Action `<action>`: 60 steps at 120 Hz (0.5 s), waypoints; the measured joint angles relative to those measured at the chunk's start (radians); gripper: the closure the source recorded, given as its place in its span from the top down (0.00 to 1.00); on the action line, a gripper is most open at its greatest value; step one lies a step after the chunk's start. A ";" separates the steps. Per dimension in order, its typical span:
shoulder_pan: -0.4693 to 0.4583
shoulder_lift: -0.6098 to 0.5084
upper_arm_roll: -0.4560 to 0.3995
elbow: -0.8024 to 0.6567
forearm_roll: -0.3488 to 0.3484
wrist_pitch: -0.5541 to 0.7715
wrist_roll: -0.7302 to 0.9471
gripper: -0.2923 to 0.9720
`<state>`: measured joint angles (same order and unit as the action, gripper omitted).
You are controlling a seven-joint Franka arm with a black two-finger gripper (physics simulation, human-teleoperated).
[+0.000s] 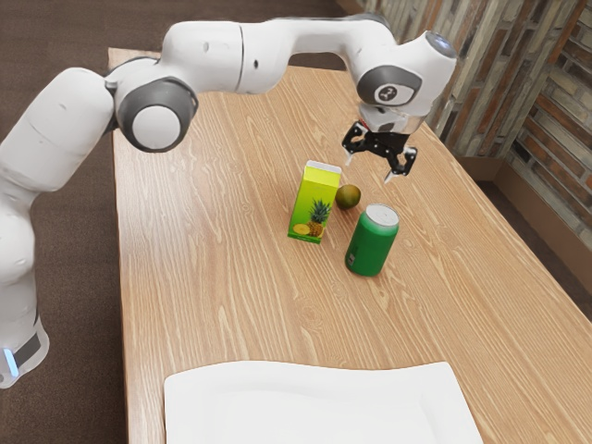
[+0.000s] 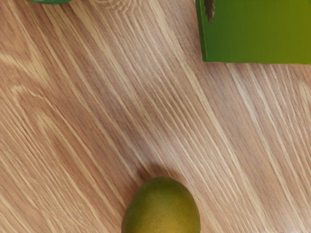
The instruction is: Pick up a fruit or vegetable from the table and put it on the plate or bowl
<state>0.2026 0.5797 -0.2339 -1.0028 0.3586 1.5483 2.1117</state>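
Firstly, nearest the exterior camera: a white square plate (image 1: 314, 407) lay flat at the near end of the wooden counter (image 1: 203, 287), partly cut by the frame. Well beyond it stood a green can (image 1: 372, 240) with a silver top, upright. Just behind the can, toward the exterior view's left, stood a carton (image 1: 314, 202), yellow-green with a pineapple printed on its face, also upright. Can and carton were near one another but apart.

The fruit (image 1: 348, 196), small, round and green-yellow, sat on the counter just beside the carton on the exterior view's right, behind the can. It was well apart from the plate. The wrist view showed a strip of wood between fruit (image 2: 161, 206) and carton (image 2: 252, 31), so no contact. The fruit lay close under the hand, its shadow on the wood next to it. A sliver of the can (image 2: 48, 1) was noted at the frame edge.

Farther back, the claw (image 1: 370, 170) hovered above the counter, over and slightly behind the fruit. Its fingers were spread wide, pointed down, holding nothing. The white arm (image 1: 231, 55) reached in from the exterior view's left, high over the counter. Farthest back, a panelled wall (image 1: 536, 102) ran along the counter's far side.
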 joint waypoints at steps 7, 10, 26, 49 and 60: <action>-0.015 0.008 -0.002 -0.001 0.029 0.017 -0.008 0.77; -0.018 0.010 -0.003 -0.001 0.038 0.024 -0.011 0.77; -0.015 0.013 -0.002 -0.002 0.062 0.072 -0.028 0.77; -0.005 0.032 0.001 -0.013 0.069 0.111 -0.052 0.77; 0.003 0.055 0.002 -0.016 0.067 0.120 -0.062 0.77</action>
<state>0.2054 0.6344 -0.2319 -1.0186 0.4253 1.6680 2.0498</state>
